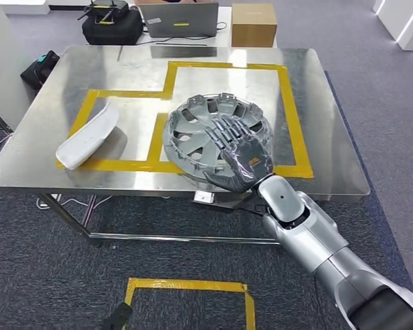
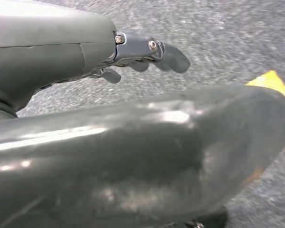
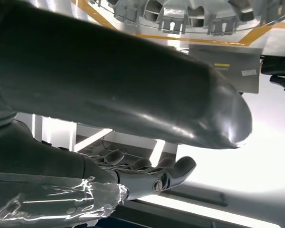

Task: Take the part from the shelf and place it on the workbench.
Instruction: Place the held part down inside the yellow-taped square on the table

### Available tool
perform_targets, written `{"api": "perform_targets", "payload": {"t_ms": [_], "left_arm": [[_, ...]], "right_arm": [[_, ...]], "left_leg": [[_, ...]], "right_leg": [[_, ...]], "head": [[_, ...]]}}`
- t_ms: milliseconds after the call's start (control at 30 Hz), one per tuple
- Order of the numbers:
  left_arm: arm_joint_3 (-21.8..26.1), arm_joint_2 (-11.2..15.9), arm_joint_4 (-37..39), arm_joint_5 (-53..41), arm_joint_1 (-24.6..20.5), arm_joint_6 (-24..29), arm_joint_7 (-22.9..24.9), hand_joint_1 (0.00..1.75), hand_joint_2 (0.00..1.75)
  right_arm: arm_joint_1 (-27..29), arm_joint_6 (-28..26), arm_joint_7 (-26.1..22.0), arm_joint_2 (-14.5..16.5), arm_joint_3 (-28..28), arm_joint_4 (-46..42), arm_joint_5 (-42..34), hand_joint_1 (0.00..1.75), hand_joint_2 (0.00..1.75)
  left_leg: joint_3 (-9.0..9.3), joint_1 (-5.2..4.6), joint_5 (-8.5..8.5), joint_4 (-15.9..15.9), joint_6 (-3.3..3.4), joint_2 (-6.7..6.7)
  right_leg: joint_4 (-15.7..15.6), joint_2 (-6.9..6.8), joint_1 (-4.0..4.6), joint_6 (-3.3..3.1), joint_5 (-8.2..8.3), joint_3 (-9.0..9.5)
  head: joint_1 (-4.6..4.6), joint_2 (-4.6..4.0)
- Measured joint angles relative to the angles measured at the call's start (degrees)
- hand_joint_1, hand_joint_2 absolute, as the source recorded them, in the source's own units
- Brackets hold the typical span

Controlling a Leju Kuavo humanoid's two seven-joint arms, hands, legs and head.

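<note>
A grey wheel cover (image 1: 194, 130) lies flat on the steel workbench (image 1: 323, 124), inside a yellow taped outline. My right hand (image 1: 238, 151) is stretched out over its near right part, back of the hand up and fingers straight. In the right wrist view the thick thumb (image 3: 134, 90) and the darker fingers (image 3: 148, 171) are apart with nothing between them, and the wheel cover's rim (image 3: 176, 16) shows beyond the thumb. My left hand (image 2: 144, 52) hangs over the carpet with its fingers extended and nothing in them.
A white curved part (image 1: 87, 135) lies in the left taped field of the workbench. Behind the bench stand a laptop (image 1: 181, 19), a cardboard box (image 1: 254, 24) and a black bag (image 1: 111, 24). A yellow taped square (image 1: 194, 285) marks the carpet in front of me.
</note>
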Motion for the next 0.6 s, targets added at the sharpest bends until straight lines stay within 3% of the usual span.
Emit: {"api": "perform_targets", "payload": {"t_ms": [67,100,133,167,233,300,333,367,433,500,533,600], "left_arm": [[0.01,0.07,-0.01,0.03,0.01,0.05,0.0,0.0,0.0],[0.0,0.04,-0.01,0.04,0.01,0.05,0.0,0.0,0.0],[0.0,0.01,-0.01,0.06,0.02,0.06,0.0,0.0,0.0],[0.0,-0.01,-0.01,0.09,0.04,0.07,0.0,0.0,0.0],[0.0,-0.02,-0.01,0.2,0.07,0.08,0.0,0.0,0.0],[0.0,-0.02,-0.01,0.28,0.11,0.1,0.0,0.0,0.0],[0.0,-0.02,-0.01,0.3,0.14,0.12,0.0,0.0,0.0],[0.0,-0.01,-0.01,0.31,0.15,0.14,0.0,0.0,0.0],[0.0,0.03,-0.01,0.33,0.21,0.16,0.0,0.0,0.0],[0.0,0.1,-0.01,0.37,0.32,0.17,0.0,0.0,0.0],[0.0,0.13,-0.01,0.38,0.33,0.18,0.0,0.0,0.0],[0.0,0.13,-0.01,0.38,0.35,0.19,0.0,0.0,0.0]], "right_arm": [[0.03,0.05,-0.01,-0.02,0.0,0.0,-0.12,0.0,0.0],[0.04,0.09,-0.01,-0.02,0.01,0.0,-0.21,0.0,0.0],[0.08,0.14,-0.01,-0.02,0.01,0.0,-0.31,0.0,0.0],[0.13,0.21,-0.02,-0.02,0.02,0.0,-0.41,0.0,0.0],[0.16,0.33,-0.06,-0.02,0.03,-0.01,-0.58,0.0,0.0],[0.04,0.39,-0.11,0.01,0.01,-0.17,-0.7,0.0,0.0],[-0.03,0.42,-0.12,0.03,0.01,-0.29,-0.74,0.0,0.0],[-0.05,0.45,-0.13,0.05,0.02,-0.41,-0.76,0.0,0.0],[0.13,0.58,-0.15,0.05,0.07,-0.5,-0.78,0.0,0.0],[0.21,0.69,-0.16,0.05,0.11,-0.5,-0.8,0.0,0.0],[0.18,0.71,-0.16,0.06,0.13,-0.5,-0.81,0.0,0.0],[0.24,0.7,-0.16,0.07,0.18,-0.5,-0.85,0.0,0.0]], "left_leg": [[-1.45,0.08,1.18,-0.01,0.29,0.06],[-2.27,0.09,1.82,0.02,0.3,0.07],[-3.13,0.09,2.48,0.06,0.24,0.08],[-4.0,0.11,3.14,0.1,0.15,0.08],[-5.52,0.19,4.37,0.17,-0.18,0.07],[-6.48,0.16,5.39,0.24,-0.74,0.03],[-6.7,0.14,5.93,0.19,-1.04,0.03],[-6.86,0.16,6.51,0.04,-1.37,0.04],[-7.14,0.34,7.25,-0.48,-2.06,0.02],[-8.25,0.45,4.69,1.49,-2.71,-0.03],[-9.27,0.52,2.13,4.32,-2.94,-0.03],[-11.36,0.61,-2.35,11.97,-3.3,-0.03]], "right_leg": [[6.76,-0.08,-0.11,0.43,-5.99,-1.84],[10.6,-0.1,-0.15,0.55,-7.91,-2.46],[13.31,-0.1,-0.15,0.63,-8.33,-2.5],[14.27,-0.1,-0.15,0.66,-7.48,-1.68],[10.44,-0.11,-0.16,0.66,-4.69,2.92],[2.21,-0.07,-0.03,0.39,-5.16,9.21],[-0.72,0.0,0.09,0.14,-5.92,11.11],[-2.46,0.06,0.28,-0.2,-6.49,12.03],[-3.37,0.05,0.41,-1.12,-5.5,11.59],[-4.21,-0.08,0.27,-2.24,-4.1,10.87],[-4.39,-0.14,0.19,-2.65,-3.48,10.46],[-4.31,-0.22,0.17,-2.85,-2.6,9.33]], "head": [[0.17,-0.01],[0.2,-0.01],[0.2,-0.01],[0.19,0.0],[0.2,0.0],[0.19,0.0],[0.16,0.0],[0.08,0.0],[0.06,-0.01],[-0.12,-0.01],[-0.22,-0.01],[-0.52,-0.01]]}}
